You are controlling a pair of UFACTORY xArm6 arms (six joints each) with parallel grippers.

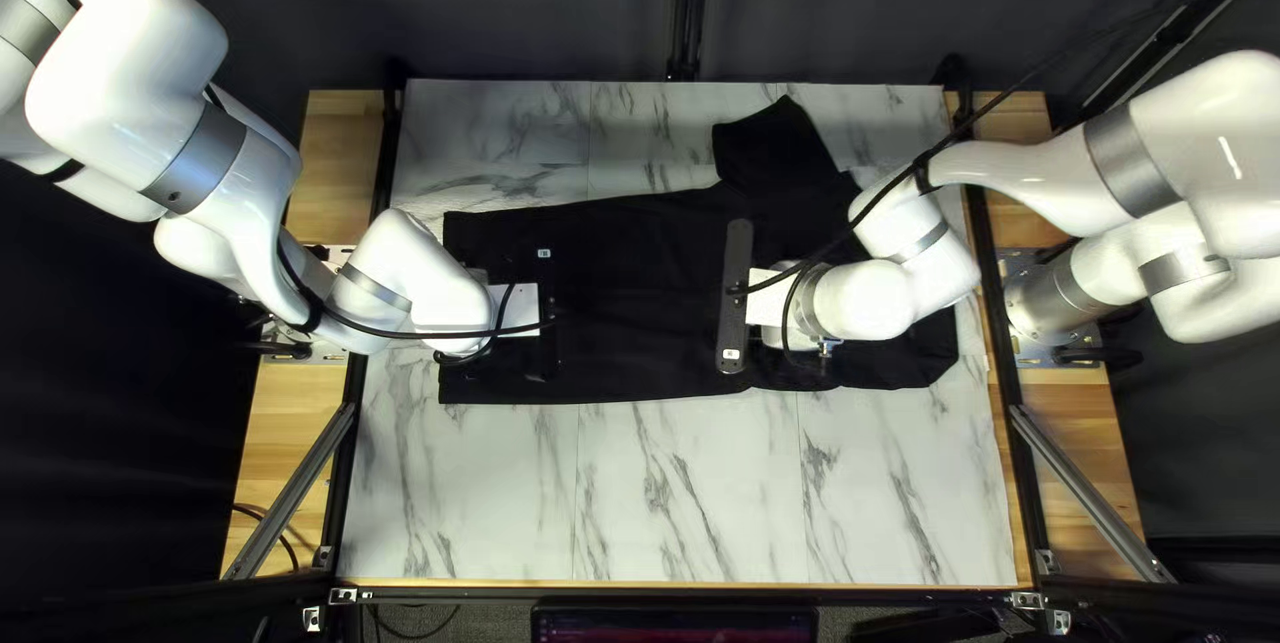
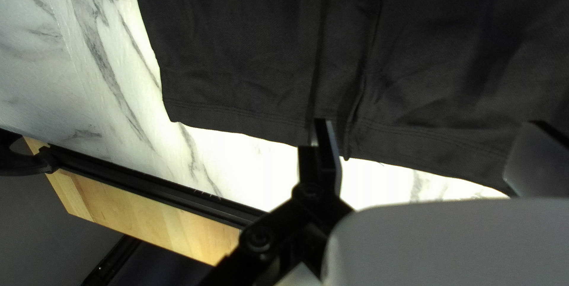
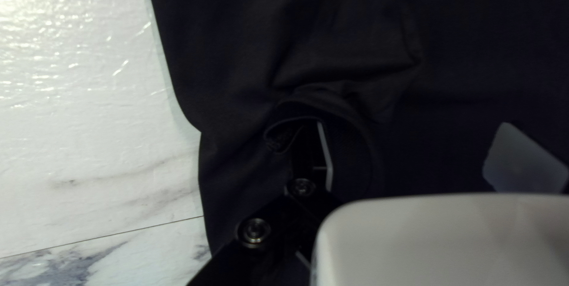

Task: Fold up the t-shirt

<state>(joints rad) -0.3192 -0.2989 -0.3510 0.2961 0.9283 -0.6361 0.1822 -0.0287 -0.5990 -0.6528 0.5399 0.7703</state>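
1 left tool (image 1: 546, 314) and 1 right tool (image 1: 735, 297), each wide open and empty, over 1 black t-shirt (image 1: 640, 283)

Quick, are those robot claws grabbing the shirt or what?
Left gripper: open, at the edge of the black shirt, holding nothing.
Right gripper: open over the black shirt, holding nothing.

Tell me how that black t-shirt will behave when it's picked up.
The t-shirt will probably hang floppy: soft creases run up from its hem. It's likely light for its size, since the cloth looks thin, lying mostly flat on the table.
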